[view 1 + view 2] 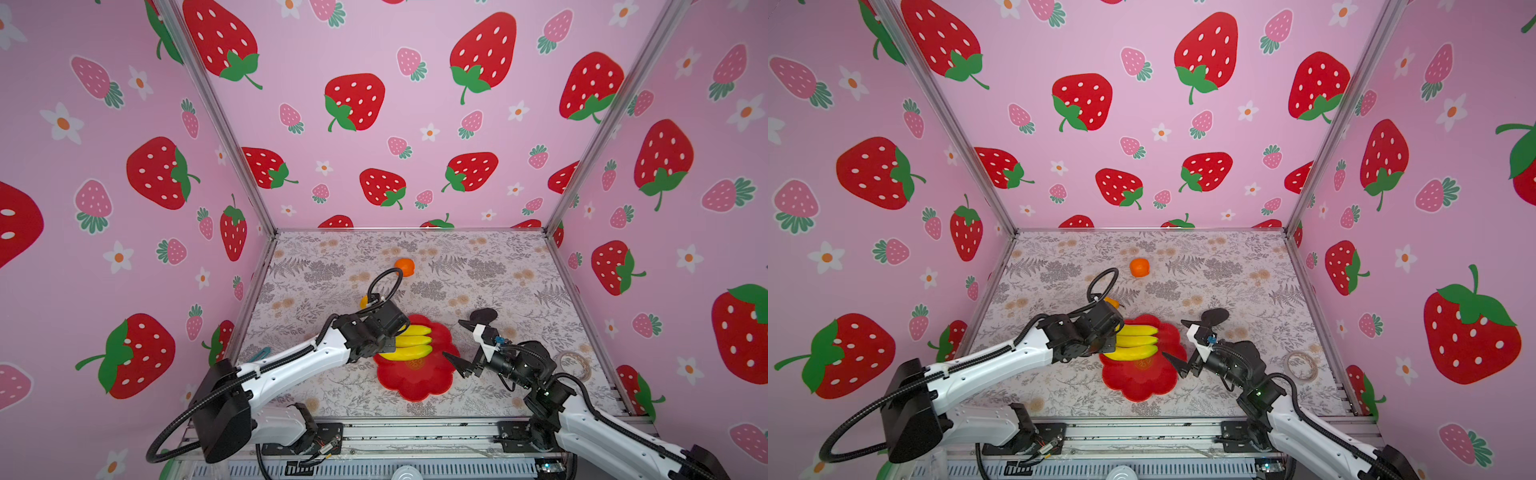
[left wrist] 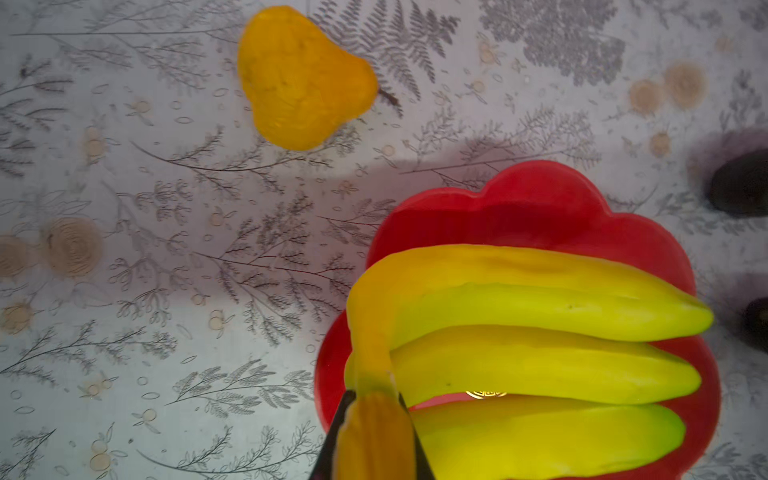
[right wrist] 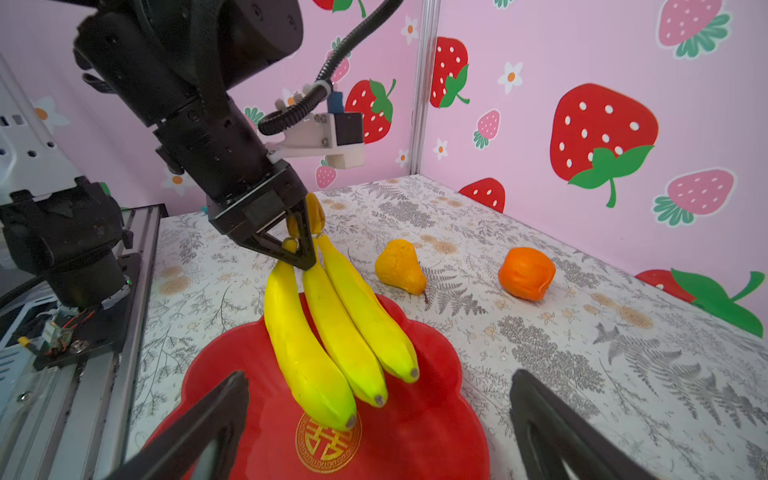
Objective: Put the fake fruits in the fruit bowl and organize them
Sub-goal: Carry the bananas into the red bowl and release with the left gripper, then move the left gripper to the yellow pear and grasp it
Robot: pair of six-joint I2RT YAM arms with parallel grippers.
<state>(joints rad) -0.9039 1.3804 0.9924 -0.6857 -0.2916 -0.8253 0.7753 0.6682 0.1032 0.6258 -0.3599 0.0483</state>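
The left gripper point(image 3: 301, 254) is pinching the stem of the bananas point(image 3: 332, 340), jaws squeezed tight on it. The bunch is slanting down into the bowl point(image 3: 419, 451) with its tips near the gold centre mark. Whether those tips are touching the dish is impossible to tell from here.

The trouble I'm watching for is that the stem end is held up just inside the scalloped rim. If the jaws let go at this height, the bunch is likely tipping or sliding on that glossy, shallow dish, maybe out over the edge. Pressing down instead looks risky too, since that light dish could skate across the mat. The bananas are also slanting right across the middle, which is squeezing the room for everything else.

The pear point(image 3: 401, 266) is sitting on the mat just beyond the bowl. The orange point(image 3: 527, 273) is lying farther back, and an avocado point(image 1: 484, 315) is resting off to the right, all outside the dish.

The left arm is reaching in low from the left with its wrist angled down over the rim. The right gripper point(image 1: 452, 337) is hovering at the bowl's right edge, spread wide and carrying nothing. It is close enough that a swinging bunch could be clipping it.
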